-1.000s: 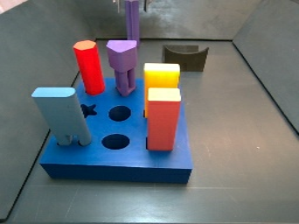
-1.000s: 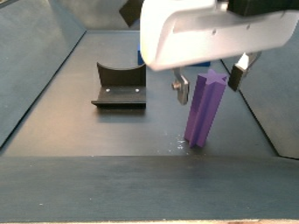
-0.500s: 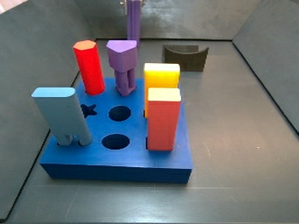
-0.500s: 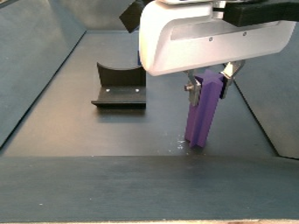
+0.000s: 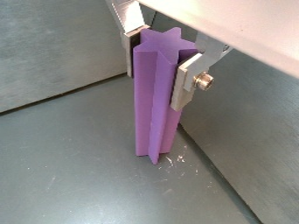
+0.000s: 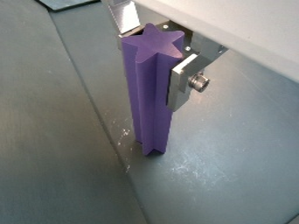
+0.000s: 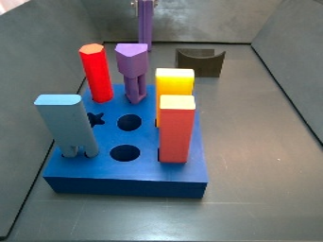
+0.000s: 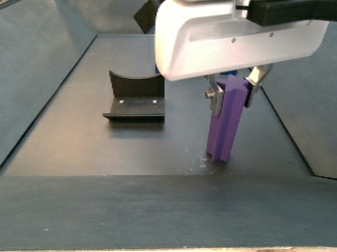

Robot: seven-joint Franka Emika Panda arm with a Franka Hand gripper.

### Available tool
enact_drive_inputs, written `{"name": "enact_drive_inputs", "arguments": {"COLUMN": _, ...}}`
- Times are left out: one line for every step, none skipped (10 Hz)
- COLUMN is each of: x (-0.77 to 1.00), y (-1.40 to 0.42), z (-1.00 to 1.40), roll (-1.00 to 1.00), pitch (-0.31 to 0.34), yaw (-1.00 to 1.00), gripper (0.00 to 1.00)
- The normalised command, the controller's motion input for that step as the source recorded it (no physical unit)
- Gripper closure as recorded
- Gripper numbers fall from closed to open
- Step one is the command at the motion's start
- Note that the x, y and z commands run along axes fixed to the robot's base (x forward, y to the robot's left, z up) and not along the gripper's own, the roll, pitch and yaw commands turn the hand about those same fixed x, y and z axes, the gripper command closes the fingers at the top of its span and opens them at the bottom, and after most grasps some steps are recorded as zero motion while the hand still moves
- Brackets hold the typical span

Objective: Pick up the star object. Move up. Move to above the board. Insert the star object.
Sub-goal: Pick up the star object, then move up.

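The star object [image 5: 156, 105] is a tall purple prism with ridged sides, standing upright on the grey floor. It also shows in a wrist view [image 6: 149, 105] and in both side views [image 7: 144, 26] [image 8: 226, 123]. My gripper [image 5: 160, 63] is shut on its upper part, with a silver finger [image 5: 188, 77] pressed against each side; it also shows in a wrist view [image 6: 152, 58] and a side view [image 8: 234, 91]. The star's foot touches the floor. The board [image 7: 127, 175] is a thick blue block, well apart from the gripper, with its star-shaped hole [image 7: 96, 119] open.
On the board stand a red peg [image 7: 94, 71], a shorter purple peg [image 7: 131, 68], a yellow block [image 7: 175, 82], an orange block [image 7: 177, 129] and a light blue block [image 7: 66, 123]. A dark arch-shaped block [image 8: 134, 94] lies near the star. Grey walls enclose the floor.
My gripper has come down around the star object and its fingers have closed on the upper sides. The star has stayed on the floor.
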Motion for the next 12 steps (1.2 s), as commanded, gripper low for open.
{"name": "enact_drive_inputs", "arguments": {"x": 0.0, "y": 0.0, "z": 0.0, "roll": 0.0, "pitch": 0.0, "yaw": 0.0, "gripper": 1.0}}
{"name": "enact_drive_inputs", "arguments": {"x": 0.0, "y": 0.0, "z": 0.0, "roll": 0.0, "pitch": 0.0, "yaw": 0.0, "gripper": 1.0}}
{"name": "enact_drive_inputs", "arguments": {"x": 0.0, "y": 0.0, "z": 0.0, "roll": 0.0, "pitch": 0.0, "yaw": 0.0, "gripper": 1.0}}
{"name": "enact_drive_inputs", "arguments": {"x": 0.0, "y": 0.0, "z": 0.0, "roll": 0.0, "pitch": 0.0, "yaw": 0.0, "gripper": 1.0}}
{"name": "enact_drive_inputs", "arguments": {"x": 0.0, "y": 0.0, "z": 0.0, "roll": 0.0, "pitch": 0.0, "yaw": 0.0, "gripper": 1.0}}
{"name": "enact_drive_inputs", "arguments": {"x": 0.0, "y": 0.0, "z": 0.83, "roll": 0.0, "pitch": 0.0, "yaw": 0.0, "gripper": 1.0}}
{"name": "enact_drive_inputs", "arguments": {"x": 0.08, "y": -0.09, "z": 0.83, "roll": 0.0, "pitch": -0.011, "yaw": -0.02, "gripper": 1.0}}
{"name": "enact_drive_inputs", "arguments": {"x": 0.05, "y": -0.06, "z": 0.73, "roll": 0.02, "pitch": 0.022, "yaw": -0.02, "gripper": 1.0}}
{"name": "enact_drive_inputs", "arguments": {"x": 0.02, "y": -0.03, "z": 0.56, "roll": 0.04, "pitch": 0.059, "yaw": -0.01, "gripper": 1.0}}
{"name": "enact_drive_inputs", "arguments": {"x": 0.02, "y": -0.02, "z": 0.48, "roll": 0.05, "pitch": 0.074, "yaw": 0.0, "gripper": 1.0}}
{"name": "enact_drive_inputs", "arguments": {"x": 0.01, "y": -0.01, "z": 0.32, "roll": 0.06, "pitch": 0.094, "yaw": 0.01, "gripper": 1.0}}
{"name": "enact_drive_inputs", "arguments": {"x": 0.01, "y": 0.0, "z": 0.2, "roll": 0.07, "pitch": 0.101, "yaw": 0.01, "gripper": 1.0}}
